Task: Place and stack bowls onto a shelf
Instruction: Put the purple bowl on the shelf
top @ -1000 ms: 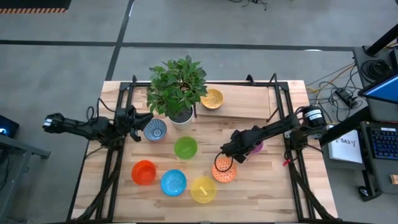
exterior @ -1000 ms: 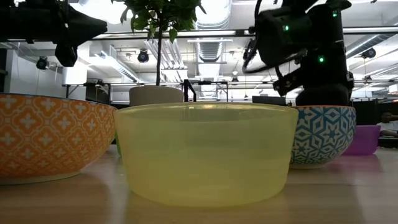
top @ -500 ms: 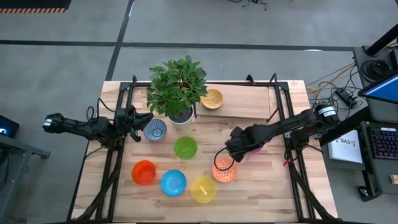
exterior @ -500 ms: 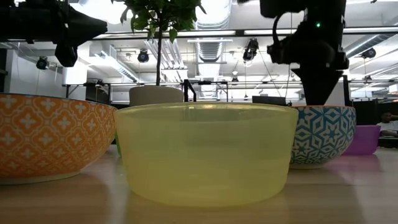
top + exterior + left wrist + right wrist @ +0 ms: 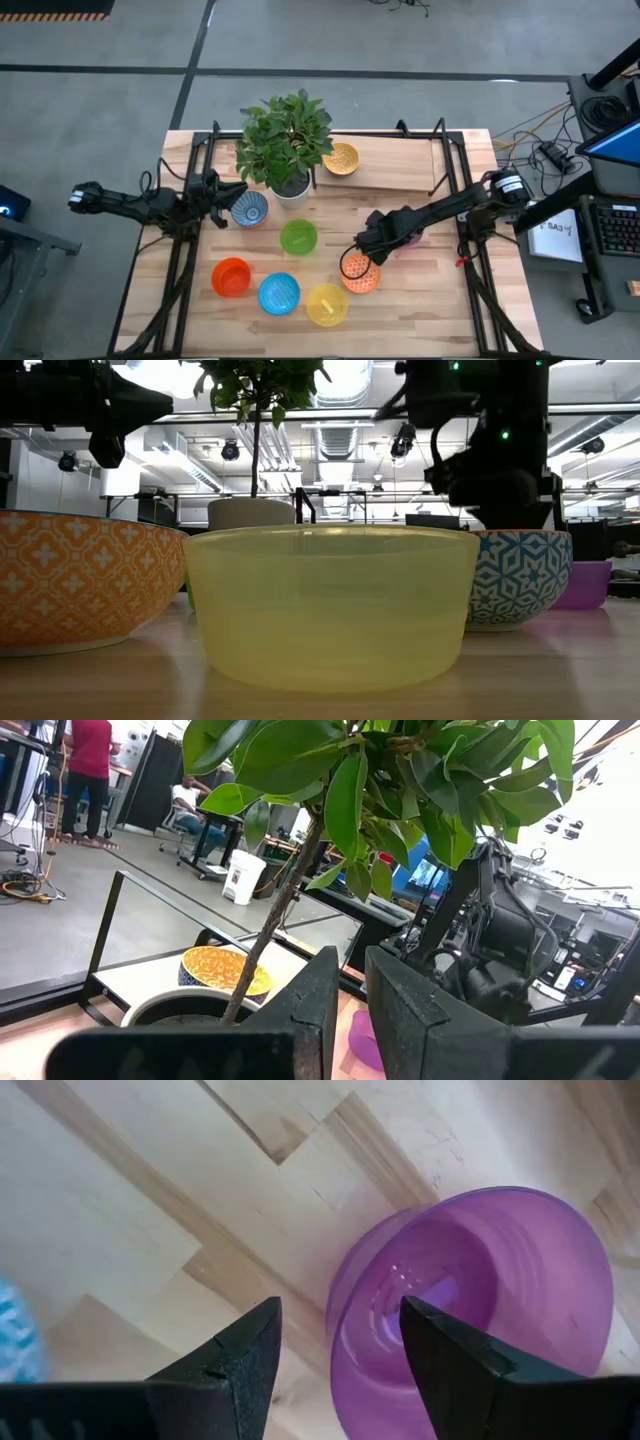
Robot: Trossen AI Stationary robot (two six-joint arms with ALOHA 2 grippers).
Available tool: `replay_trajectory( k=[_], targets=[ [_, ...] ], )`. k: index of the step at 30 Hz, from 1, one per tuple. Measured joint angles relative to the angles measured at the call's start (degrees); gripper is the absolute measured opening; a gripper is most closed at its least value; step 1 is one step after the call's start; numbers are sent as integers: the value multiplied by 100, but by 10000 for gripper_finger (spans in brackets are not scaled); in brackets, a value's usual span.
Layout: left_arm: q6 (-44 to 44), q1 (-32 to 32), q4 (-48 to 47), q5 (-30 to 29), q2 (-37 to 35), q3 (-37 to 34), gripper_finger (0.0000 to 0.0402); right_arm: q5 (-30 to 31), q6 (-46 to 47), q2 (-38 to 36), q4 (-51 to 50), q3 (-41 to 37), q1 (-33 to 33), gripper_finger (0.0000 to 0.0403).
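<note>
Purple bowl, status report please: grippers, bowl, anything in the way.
Right gripper open, straddling the near rim of the purple bowl, not gripped. Left gripper idle beside the blue-white patterned bowl. Orange patterned bowl sits close by the right arm.

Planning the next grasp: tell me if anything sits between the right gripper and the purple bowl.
Nothing visible does. The right gripper is open, and in its wrist view the purple bowl lies directly ahead on bare tabletop.

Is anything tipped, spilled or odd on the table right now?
Nothing stands out. The bowls sit upright, nothing spilled. The right gripper is open around the purple bowl rim; the patterned yellow bowl sits alone on the shelf.
</note>
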Motion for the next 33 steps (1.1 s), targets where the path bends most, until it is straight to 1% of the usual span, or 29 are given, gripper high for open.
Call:
replay_trajectory(
  k=[2,4,7,12,13,18,21,28,33],
  targets=[
    [0,0,0,0,0,0,38,0,-6,61,2,0,0,181],
    [0,1,-2,0,0,0,38,-21,-60,88,6,0,0,160],
    [0,1,-4,0,1,0,38,-59,-95,87,27,0,0,115],
    [1,1,-4,-1,6,0,38,-201,-291,82,44,0,0,28],
    [2,0,-7,0,7,0,38,-251,-353,82,51,0,0,19],
    [0,2,-9,-2,7,0,38,-498,-818,-19,13,77,0,13],
    [2,1,-9,-2,11,0,38,-509,-1173,-135,-53,278,-2,12],
    [2,2,-9,-2,28,0,38,-476,-2010,-438,-138,976,-2,12],
    [0,0,-4,-2,28,0,38,-425,-2143,-508,-278,1392,-13,12]
  ],
)
